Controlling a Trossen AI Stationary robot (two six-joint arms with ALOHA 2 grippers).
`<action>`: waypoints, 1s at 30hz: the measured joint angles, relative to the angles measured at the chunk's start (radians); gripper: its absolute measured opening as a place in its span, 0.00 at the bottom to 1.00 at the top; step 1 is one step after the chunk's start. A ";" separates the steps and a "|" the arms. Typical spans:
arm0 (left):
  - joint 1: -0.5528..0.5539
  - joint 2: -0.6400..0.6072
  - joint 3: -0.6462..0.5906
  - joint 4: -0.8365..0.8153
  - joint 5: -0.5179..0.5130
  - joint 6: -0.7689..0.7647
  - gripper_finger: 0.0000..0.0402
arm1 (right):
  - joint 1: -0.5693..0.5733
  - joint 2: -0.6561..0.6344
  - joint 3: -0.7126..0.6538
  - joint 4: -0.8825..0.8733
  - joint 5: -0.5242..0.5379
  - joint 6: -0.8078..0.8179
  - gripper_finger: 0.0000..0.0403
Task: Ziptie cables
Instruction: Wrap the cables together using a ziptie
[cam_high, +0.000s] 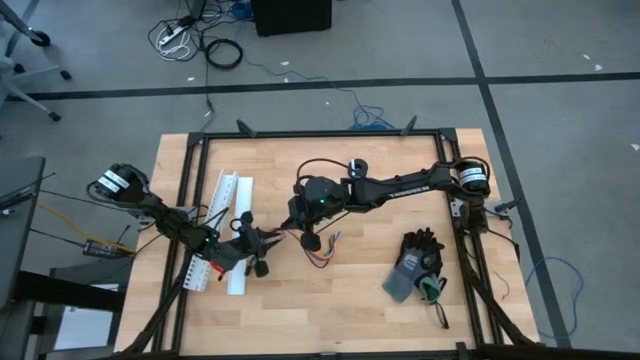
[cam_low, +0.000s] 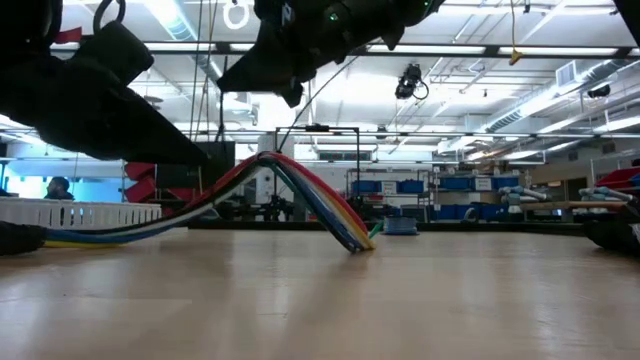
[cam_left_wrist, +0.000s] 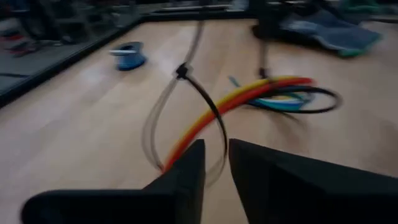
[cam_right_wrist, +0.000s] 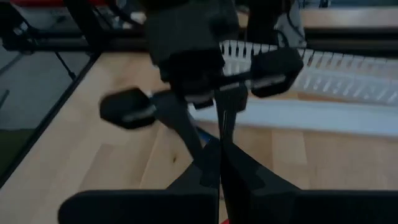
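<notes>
The cables (cam_low: 300, 195) arch up off the wooden table (cam_low: 400, 300); dark arms hang above.
</notes>
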 joint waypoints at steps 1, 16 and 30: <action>0.000 0.000 0.000 0.004 0.021 0.010 0.21 | 0.000 0.000 0.000 -0.010 0.000 0.000 0.00; -0.039 -0.038 0.001 -0.062 0.005 -0.066 0.47 | -0.007 0.003 -0.180 0.263 -0.059 0.069 0.00; -0.095 -0.227 0.002 -0.413 -0.032 -0.201 0.42 | -0.063 0.193 -0.064 0.357 -0.150 0.070 0.00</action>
